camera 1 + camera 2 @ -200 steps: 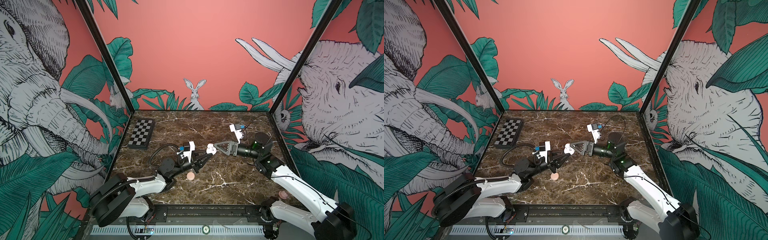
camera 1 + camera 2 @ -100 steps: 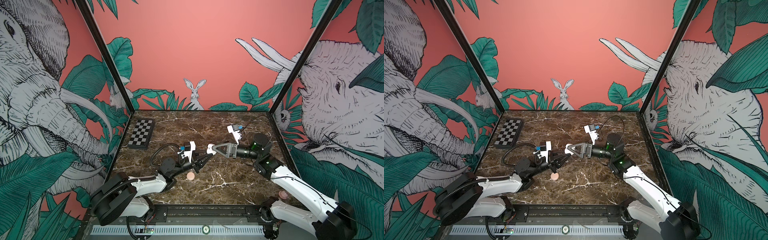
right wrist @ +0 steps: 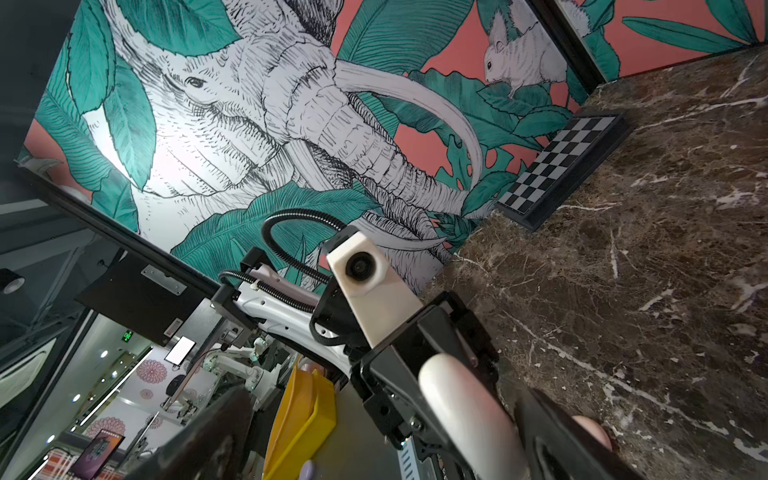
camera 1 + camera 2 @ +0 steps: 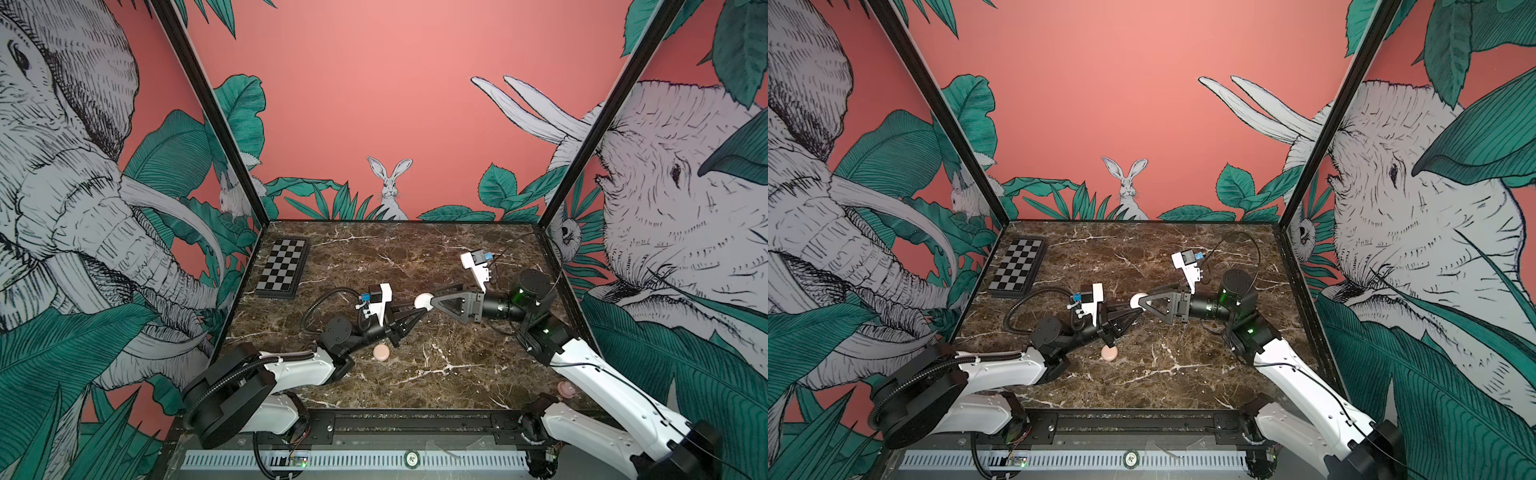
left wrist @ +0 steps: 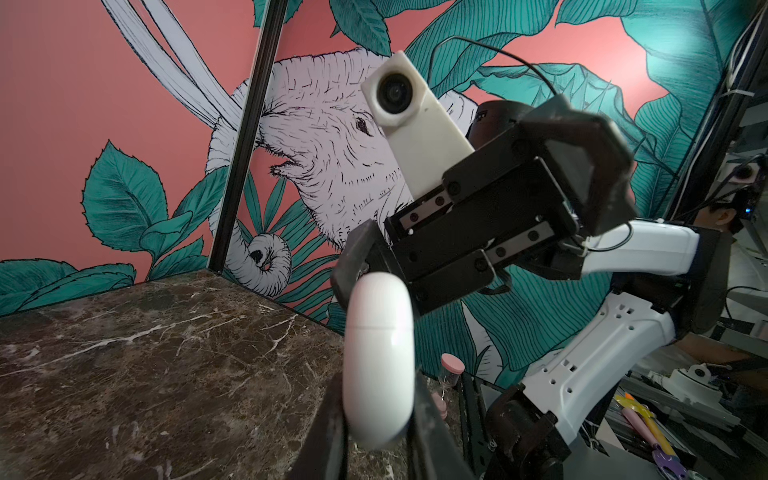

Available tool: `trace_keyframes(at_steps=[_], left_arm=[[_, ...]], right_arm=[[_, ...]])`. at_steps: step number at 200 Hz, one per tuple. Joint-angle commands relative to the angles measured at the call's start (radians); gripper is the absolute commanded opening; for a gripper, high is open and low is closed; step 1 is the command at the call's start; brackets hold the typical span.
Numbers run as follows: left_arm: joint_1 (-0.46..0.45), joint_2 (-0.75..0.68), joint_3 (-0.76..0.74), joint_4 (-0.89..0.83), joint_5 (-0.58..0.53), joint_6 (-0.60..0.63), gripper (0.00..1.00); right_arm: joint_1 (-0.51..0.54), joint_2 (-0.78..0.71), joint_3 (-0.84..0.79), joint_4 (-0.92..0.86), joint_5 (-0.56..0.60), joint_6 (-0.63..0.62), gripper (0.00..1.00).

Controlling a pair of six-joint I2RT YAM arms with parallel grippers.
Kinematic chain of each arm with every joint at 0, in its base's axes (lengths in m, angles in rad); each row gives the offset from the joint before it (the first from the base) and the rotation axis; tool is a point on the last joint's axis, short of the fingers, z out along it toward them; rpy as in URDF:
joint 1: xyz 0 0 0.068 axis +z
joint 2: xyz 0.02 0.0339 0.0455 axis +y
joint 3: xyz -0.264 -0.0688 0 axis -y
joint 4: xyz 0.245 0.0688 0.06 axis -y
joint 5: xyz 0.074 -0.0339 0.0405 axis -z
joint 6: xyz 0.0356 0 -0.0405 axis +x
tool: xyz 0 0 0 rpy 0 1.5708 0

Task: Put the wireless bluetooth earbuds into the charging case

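The left hand (image 4: 415, 312) clamps one end of a smooth white charging case (image 5: 377, 353), lid shut, and holds it in the air above the marble worktop (image 4: 415, 257), while the right hand (image 4: 433, 297) faces it tip to tip with its jaws spread wide on either side of the case's free end; whether either right finger touches the shell cannot be told. No wireless bluetooth earbuds can be made out in any view, so where they lie is unknown, and a pink round puck (image 4: 381, 352) rests on the worktop just below the left hand. The danger here looks to be the grip itself: the case is rounded and glossy and is pinched only between narrow fingertips, so a right hand that shuts off-centre could twist it or squeeze it out like a bar of soap, dropping it to the worktop beneath both hands. A left hand that lets go before the right has a firm hold would probably do the same. The two sets of fingers sit very close, and a small misjudged advance could knock them together and jar the case loose. With the lid shut, any attempt to prise it open in mid-air may snap it free of either hold
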Motion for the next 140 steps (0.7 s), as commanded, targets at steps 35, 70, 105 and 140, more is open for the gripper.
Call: trace_keyframes(at_steps=[35,70,105,140], left_arm=[[0.004,0.003,0.009,-0.011,-0.052,-0.013,0.00],[0.008,-0.050,-0.007,-0.100,-0.134,-0.006,0.00],[0.008,-0.090,-0.045,-0.151,-0.303,-0.056,0.00],[0.025,-0.117,-0.061,-0.246,-0.339,-0.143,0.00]], right_arm=[[-0.010,-0.126,0.146,-0.225,0.021,-0.173,0.98],[-0.017,-0.175,0.273,-0.529,0.287,-0.356,0.98],[-0.026,-0.075,0.239,-0.563,0.392,-0.321,0.98],[-0.030,0.000,0.122,-0.375,0.322,-0.217,0.98]])
